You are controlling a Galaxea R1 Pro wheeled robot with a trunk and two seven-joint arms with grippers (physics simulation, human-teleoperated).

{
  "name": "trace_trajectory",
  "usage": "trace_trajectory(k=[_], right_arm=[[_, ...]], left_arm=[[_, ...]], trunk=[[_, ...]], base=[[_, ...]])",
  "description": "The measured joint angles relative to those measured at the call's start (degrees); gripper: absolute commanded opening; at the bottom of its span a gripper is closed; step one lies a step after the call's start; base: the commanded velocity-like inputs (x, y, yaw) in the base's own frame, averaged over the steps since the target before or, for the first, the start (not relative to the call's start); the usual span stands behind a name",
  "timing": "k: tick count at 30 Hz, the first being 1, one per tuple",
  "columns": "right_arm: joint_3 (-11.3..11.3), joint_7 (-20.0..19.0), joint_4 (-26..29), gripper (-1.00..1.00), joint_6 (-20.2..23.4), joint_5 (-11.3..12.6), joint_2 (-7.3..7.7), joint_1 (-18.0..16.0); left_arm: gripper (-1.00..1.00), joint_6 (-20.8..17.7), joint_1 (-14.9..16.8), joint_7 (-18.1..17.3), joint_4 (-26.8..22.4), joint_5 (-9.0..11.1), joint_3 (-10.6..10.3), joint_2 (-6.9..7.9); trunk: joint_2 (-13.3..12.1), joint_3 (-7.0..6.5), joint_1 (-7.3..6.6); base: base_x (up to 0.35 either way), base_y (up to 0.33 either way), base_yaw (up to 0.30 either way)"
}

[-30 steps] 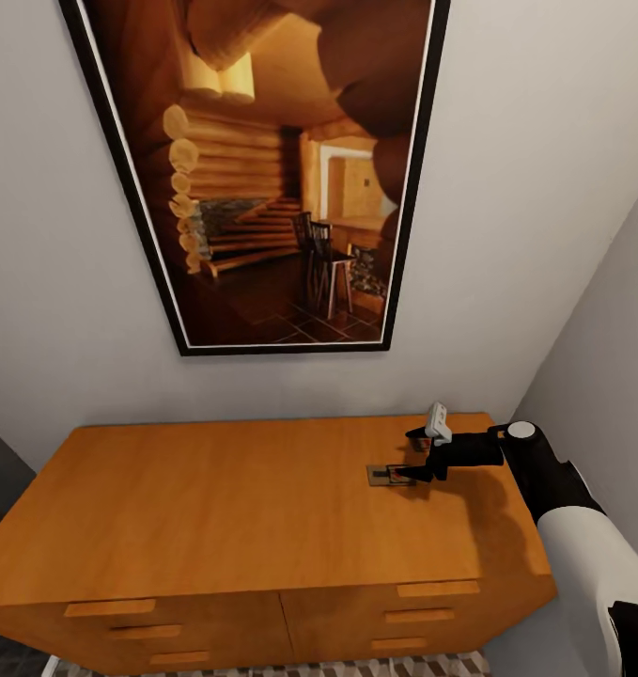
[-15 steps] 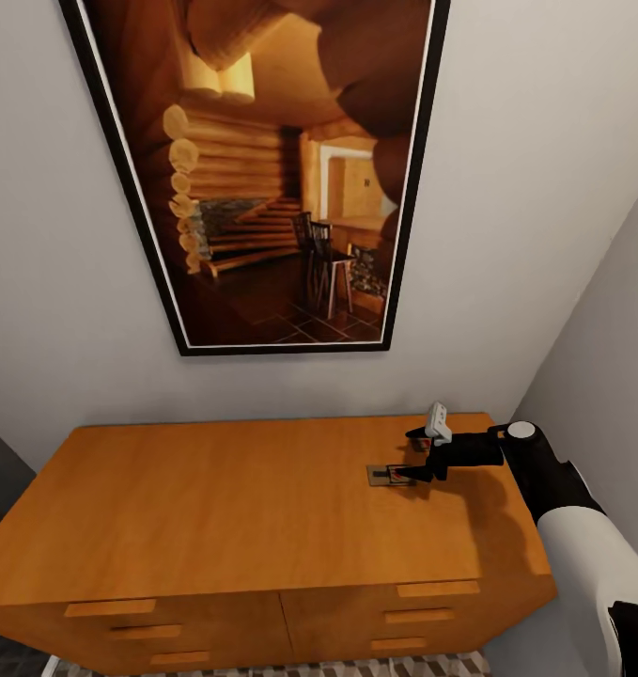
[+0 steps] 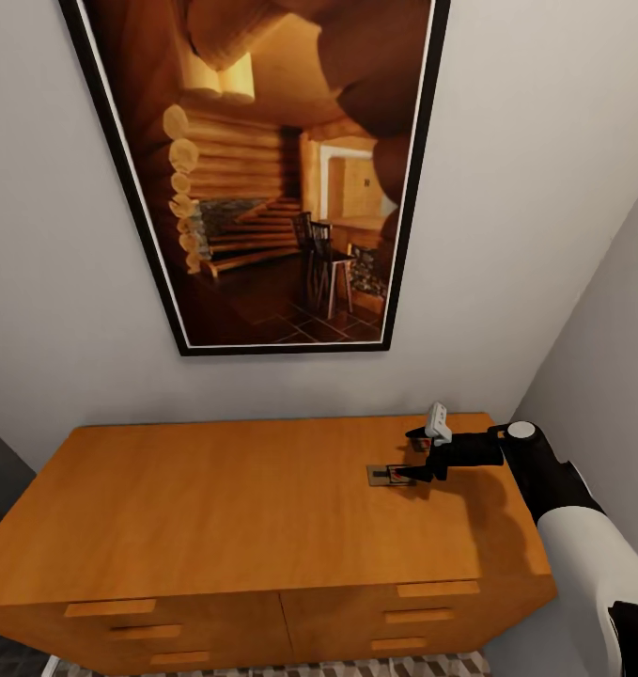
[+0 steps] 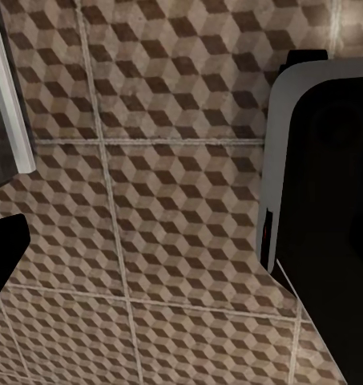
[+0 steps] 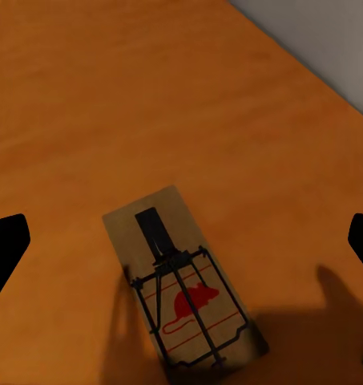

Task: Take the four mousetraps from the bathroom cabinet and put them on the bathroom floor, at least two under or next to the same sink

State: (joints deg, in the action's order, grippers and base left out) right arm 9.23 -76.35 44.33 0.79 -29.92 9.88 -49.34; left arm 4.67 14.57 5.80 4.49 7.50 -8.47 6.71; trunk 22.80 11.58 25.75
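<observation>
One mousetrap (image 3: pixel 389 475), a small wooden board with wire and a red mouse mark, lies flat on top of the orange-brown cabinet (image 3: pixel 225 508) near its right end. My right gripper (image 3: pixel 415 456) hovers just above and beside it, open. In the right wrist view the mousetrap (image 5: pixel 181 293) lies between the two spread fingertips (image 5: pixel 5 249), untouched, on the cabinet top (image 5: pixel 109 104). The left wrist view looks down at the cube-patterned bathroom floor (image 4: pixel 173 200); my left gripper (image 4: pixel 181 253) hangs open over it with nothing held.
A large framed picture (image 3: pixel 272 169) of a log interior hangs on the wall above the cabinet. A grey side wall (image 3: pixel 610 357) closes in at the right, close to my right arm. Closed drawers (image 3: pixel 422 616) face me. My dark base (image 4: pixel 325 200) is beside the left gripper.
</observation>
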Motion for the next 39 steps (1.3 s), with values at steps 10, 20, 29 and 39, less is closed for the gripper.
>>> trace_trajectory(k=[10, 20, 29, 39], right_arm=[[0.0, 0.0, 0.0, 1.00, 0.0, 0.0, 0.00, 0.0], [0.0, 0.0, 0.0, 1.00, 0.1, 0.0, 0.00, 0.0], [0.0, 0.0, 0.0, 1.00, 0.1, -0.1, -0.03, 0.0], [0.0, 0.0, 0.0, 1.00, 0.1, -0.1, 0.00, 0.0]], left_arm=[[1.00, 0.0, 0.0, 0.0, 0.0, 0.0, 0.0, -0.06], [1.00, 0.0, 0.0, 0.0, 0.0, 0.0, 0.0, -0.09], [1.00, 0.0, 0.0, 0.0, 0.0, 0.0, 0.0, -0.16], [1.00, 0.0, 0.0, 0.0, 0.0, 0.0, 0.0, -0.17]], trunk=[[0.0, 0.18, 0.00], [0.0, 0.84, 0.00], [0.0, 1.46, 0.00], [0.0, 2.16, 0.00]], base=[[0.000, 0.000, 0.000], [0.000, 0.000, 0.000], [0.000, 0.000, 0.000], [0.000, 0.000, 0.000]])
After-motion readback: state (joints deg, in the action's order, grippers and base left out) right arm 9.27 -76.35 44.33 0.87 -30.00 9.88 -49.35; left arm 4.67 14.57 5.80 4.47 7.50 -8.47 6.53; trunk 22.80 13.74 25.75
